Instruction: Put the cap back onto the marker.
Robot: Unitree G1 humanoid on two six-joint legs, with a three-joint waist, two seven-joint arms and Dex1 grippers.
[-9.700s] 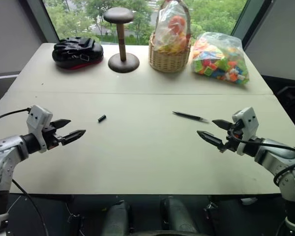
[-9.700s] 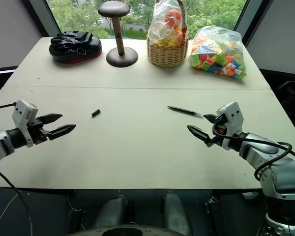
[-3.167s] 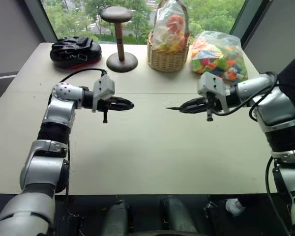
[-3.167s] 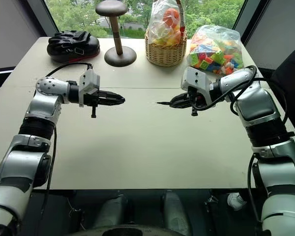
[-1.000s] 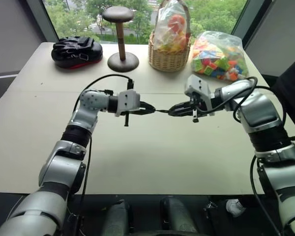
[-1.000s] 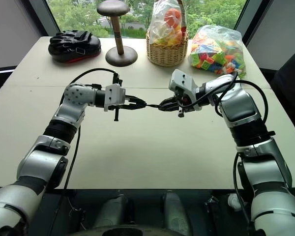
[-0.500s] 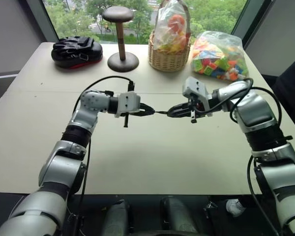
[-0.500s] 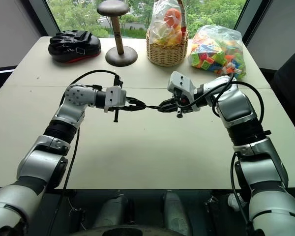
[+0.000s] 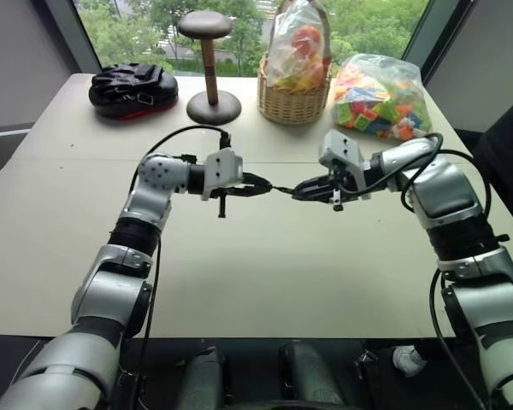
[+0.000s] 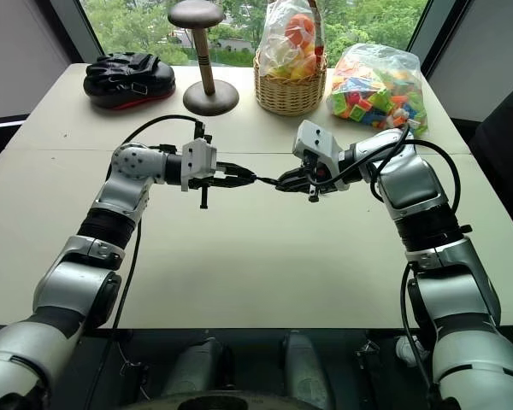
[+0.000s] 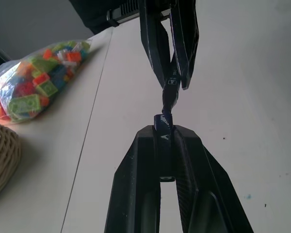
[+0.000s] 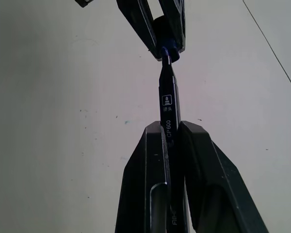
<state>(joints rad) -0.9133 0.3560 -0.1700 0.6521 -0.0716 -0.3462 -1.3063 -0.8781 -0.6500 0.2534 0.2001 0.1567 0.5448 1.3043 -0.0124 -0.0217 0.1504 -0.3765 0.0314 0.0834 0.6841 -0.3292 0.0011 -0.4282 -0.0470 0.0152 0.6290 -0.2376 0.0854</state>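
We see the cap (image 11: 163, 127), a tiny black piece, pinched tight between the two fingers of our left pincer (image 11: 164, 133), held up in the air above the middle of the bench (image 9: 256, 273). The marker (image 12: 168, 104) is squeezed in our right pincer (image 12: 170, 128), and its thin tip points straight at the open end of the cap. The tip looks like it is just at the cap's mouth, maybe a tiny bit inside, but we cannot tell how deep. We think the cap is not pushed all the way on yet. A few things could go wrong now. If our two hands are not lined up, the tip could bump the rim of the cap and slide past it. The marker is long and thin, so if we push hard at a slant it may turn in our right pincer. The cap is so small that a hard push could pop it out from between the left fingers, and it would drop onto the bench and roll away. If we let go too soon, the cap may sit loose and fall off. The basket (image 9: 293, 102) and the bag of blocks (image 9: 380, 96) at the back of the bench are well apart from us, so we should not hit them.
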